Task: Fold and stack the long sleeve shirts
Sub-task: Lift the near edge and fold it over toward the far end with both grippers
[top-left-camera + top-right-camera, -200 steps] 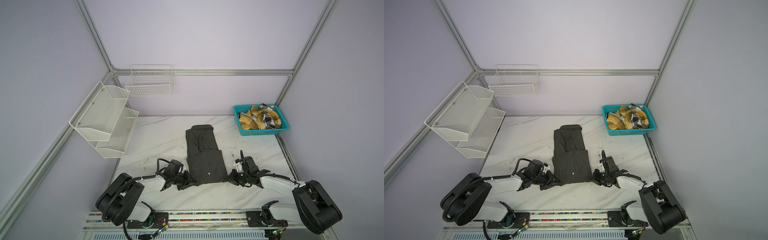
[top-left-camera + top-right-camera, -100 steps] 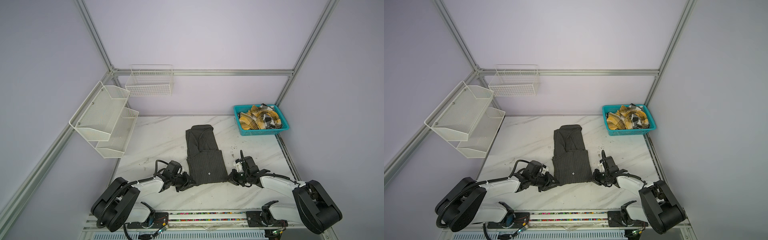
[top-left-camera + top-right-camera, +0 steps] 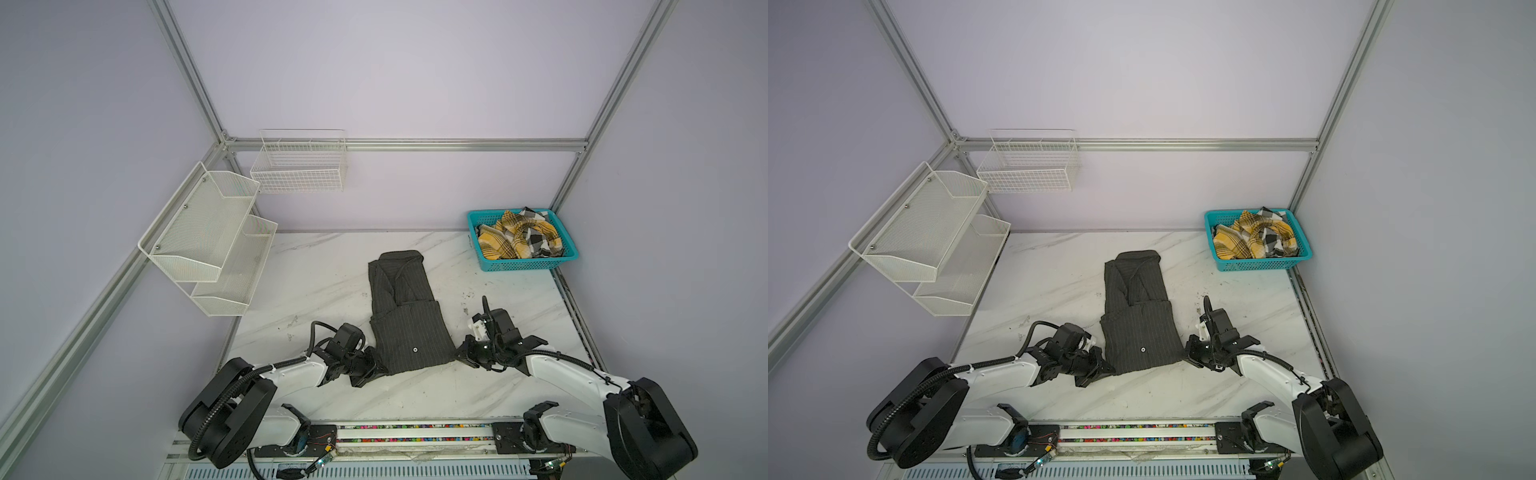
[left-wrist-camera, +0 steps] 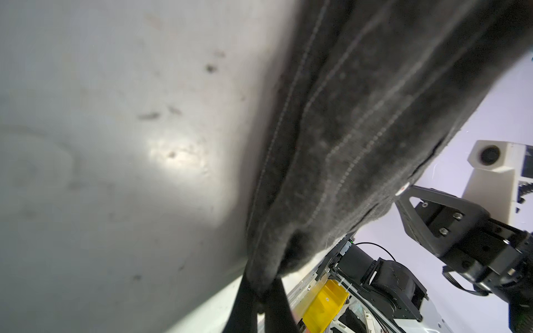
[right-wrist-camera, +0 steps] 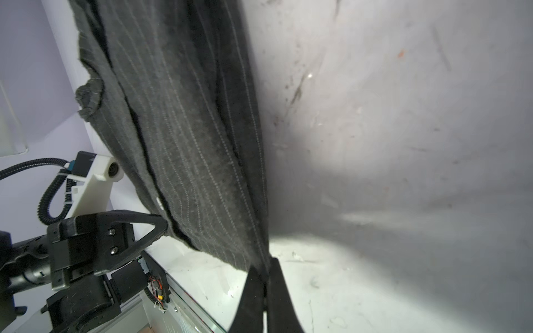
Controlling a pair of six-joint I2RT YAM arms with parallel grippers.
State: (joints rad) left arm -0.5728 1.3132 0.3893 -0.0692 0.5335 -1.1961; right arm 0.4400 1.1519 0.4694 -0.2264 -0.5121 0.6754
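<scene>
- Charcoal pinstriped shirt [image 3: 409,332]: where does it lie?
- Flat on the marble table [image 3: 324,282], in the middle between the two arms, with the collar end away from the robot and the hem end toward it. It is a narrow strip with no sleeves sticking out at the sides, so I judge the lengthwise folds done.
- And the pincers?
- The left gripper [image 4: 261,288] is clenched on the near left corner of the hem. Its wrist view shows a bunch of cloth pinched between the fingers. The right gripper [image 5: 265,276] grips the near right corner the same way, with a thin edge of cloth between its tips. Both sit low at the table.
- So which step is this?
- Likely the crosswise fold, carrying the hem toward the collar. The near half may already be doubled, since an edge runs across the middle, but from above I cannot tell for sure.
- And the other shirt?
- The plaid shirt [image 3: 519,239] lies crumpled in the teal basket [image 3: 528,264] at the far right corner. It has yet to be taken out, folded and stacked with the first. Less than half done, I'd say.
</scene>
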